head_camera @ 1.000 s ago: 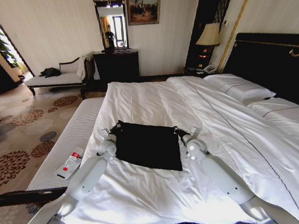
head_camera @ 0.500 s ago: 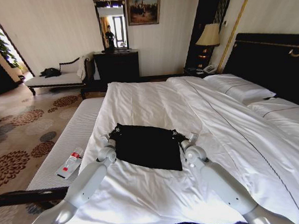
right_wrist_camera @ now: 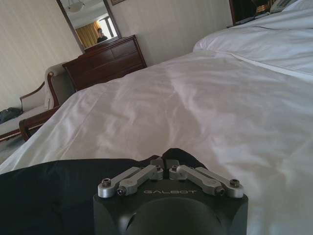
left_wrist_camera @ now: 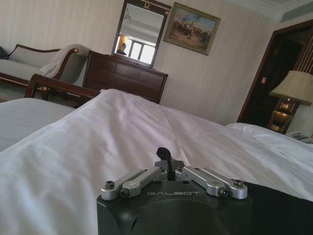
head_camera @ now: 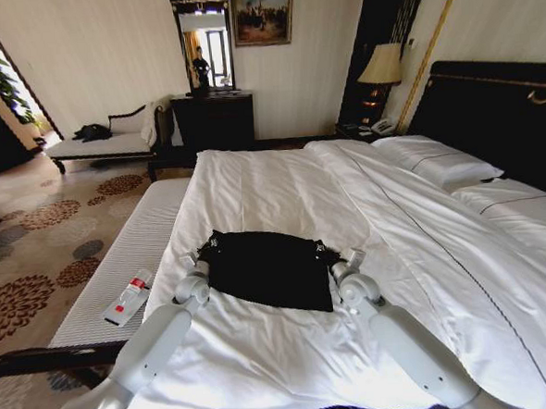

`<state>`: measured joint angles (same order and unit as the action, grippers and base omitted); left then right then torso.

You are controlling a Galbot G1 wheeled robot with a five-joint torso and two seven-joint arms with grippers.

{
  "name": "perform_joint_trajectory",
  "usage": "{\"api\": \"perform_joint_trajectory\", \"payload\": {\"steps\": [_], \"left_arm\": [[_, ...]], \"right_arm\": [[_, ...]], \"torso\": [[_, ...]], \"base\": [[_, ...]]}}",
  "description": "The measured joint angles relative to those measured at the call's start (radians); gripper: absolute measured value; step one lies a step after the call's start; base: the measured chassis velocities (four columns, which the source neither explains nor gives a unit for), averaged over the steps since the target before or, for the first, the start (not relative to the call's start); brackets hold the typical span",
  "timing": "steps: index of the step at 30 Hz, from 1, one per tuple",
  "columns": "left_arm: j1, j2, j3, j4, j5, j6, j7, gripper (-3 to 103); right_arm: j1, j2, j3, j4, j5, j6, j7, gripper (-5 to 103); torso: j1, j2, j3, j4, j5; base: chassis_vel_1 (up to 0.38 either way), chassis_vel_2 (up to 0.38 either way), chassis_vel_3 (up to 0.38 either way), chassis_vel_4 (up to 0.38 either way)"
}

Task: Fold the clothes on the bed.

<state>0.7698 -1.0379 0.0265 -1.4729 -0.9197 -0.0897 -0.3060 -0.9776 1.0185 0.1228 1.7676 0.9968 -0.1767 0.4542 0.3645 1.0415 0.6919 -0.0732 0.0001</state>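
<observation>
The soft black T-shirt [head_camera: 269, 268] lies as a folded dark rectangle on the near middle of the large white-duveted bed [head_camera: 281, 185], and I have each far corner pinched: left gripper [head_camera: 204, 248] on the left, right gripper [head_camera: 324, 250] on the right. I judge a fold is mid-way; next, both corners must travel level and together.

The black T-shirt [head_camera: 270, 269] is soft matt cloth, the bed [head_camera: 281, 190] has smooth white cloth, and the left gripper [left_wrist_camera: 167, 161] shows matt black plastic with brushed metal links.
</observation>
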Motion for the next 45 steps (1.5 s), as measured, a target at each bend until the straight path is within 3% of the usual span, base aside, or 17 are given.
{"api": "perform_joint_trajectory", "payload": {"steps": [15,45], "left_arm": [[0.100,0.010,-0.024,-0.039,0.039,-0.027,0.023,2],[0.238,0.027,-0.097,-0.091,0.039,-0.057,0.070,2]], "right_arm": [[-0.109,0.023,0.032,0.064,-0.045,-0.006,0.003,1],[-0.331,0.118,0.093,0.167,-0.171,0.011,-0.018,1]], "torso": [[0.000,0.000,0.000,0.0002,-0.0002],[0.000,0.000,0.000,0.0000,-0.0002]], "base": [[0.000,0.000,0.000,0.000],[0.000,0.000,0.000,0.000]]}}
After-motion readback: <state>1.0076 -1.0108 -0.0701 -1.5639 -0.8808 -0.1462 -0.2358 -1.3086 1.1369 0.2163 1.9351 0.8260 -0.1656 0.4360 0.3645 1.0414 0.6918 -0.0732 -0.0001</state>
